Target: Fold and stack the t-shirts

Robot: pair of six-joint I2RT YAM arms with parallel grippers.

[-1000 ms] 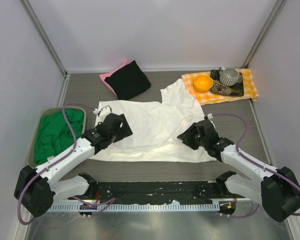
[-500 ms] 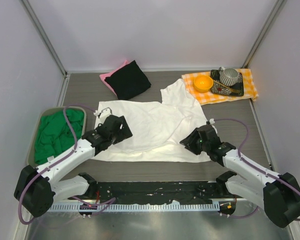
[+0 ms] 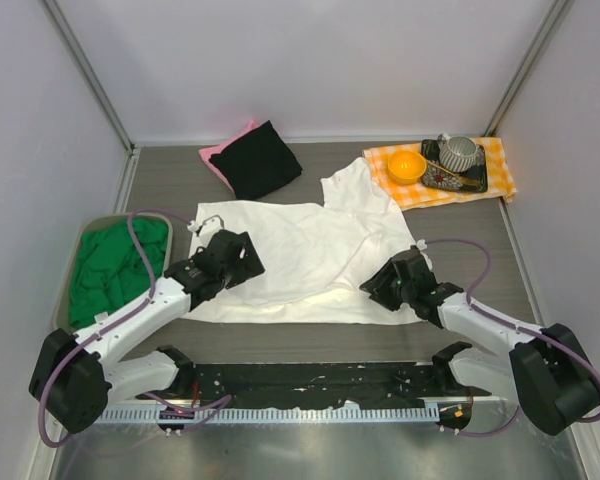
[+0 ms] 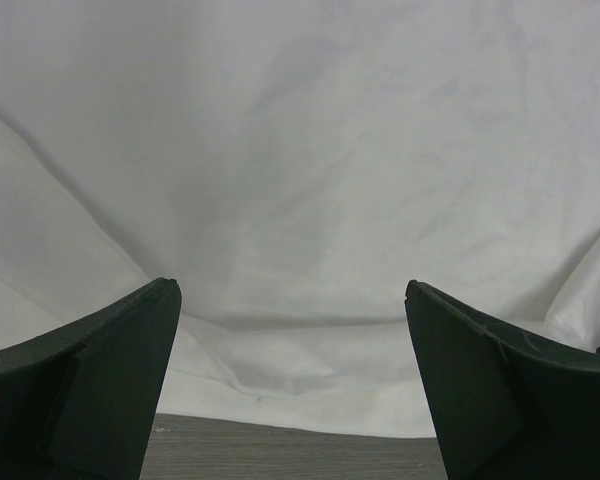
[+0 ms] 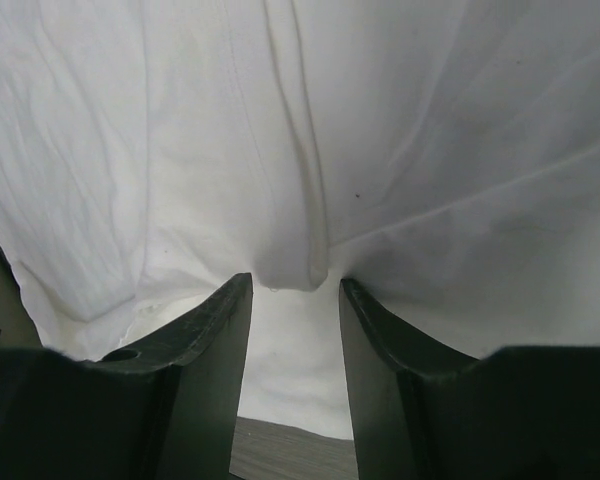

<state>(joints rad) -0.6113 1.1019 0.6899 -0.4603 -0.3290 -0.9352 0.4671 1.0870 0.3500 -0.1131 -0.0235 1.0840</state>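
Note:
A white t-shirt [image 3: 310, 245] lies spread flat in the middle of the table, plain side up, with no print showing. My left gripper [image 3: 242, 253] is open over its near-left part, jaws wide apart above the cloth [image 4: 310, 150] near the hem. My right gripper [image 3: 382, 280] is at the shirt's near-right part, partly open, with a raised fold of white cloth [image 5: 292, 270] between the tips. A green t-shirt [image 3: 115, 270] lies crumpled in a bin at the left. A folded black t-shirt [image 3: 262, 158] lies on a pink one [image 3: 217, 155] at the back.
A grey bin [image 3: 98, 222] stands at the left edge. An orange-and-white checked cloth [image 3: 500, 165] at the back right holds an orange bowl [image 3: 406, 165], a cup [image 3: 460, 152] and a dark tray [image 3: 450, 181]. Walls close the table on three sides.
My right gripper has moved nearer and lower onto the shirt's near-right part and has a fold between its jaws. The left arm has hardly moved.

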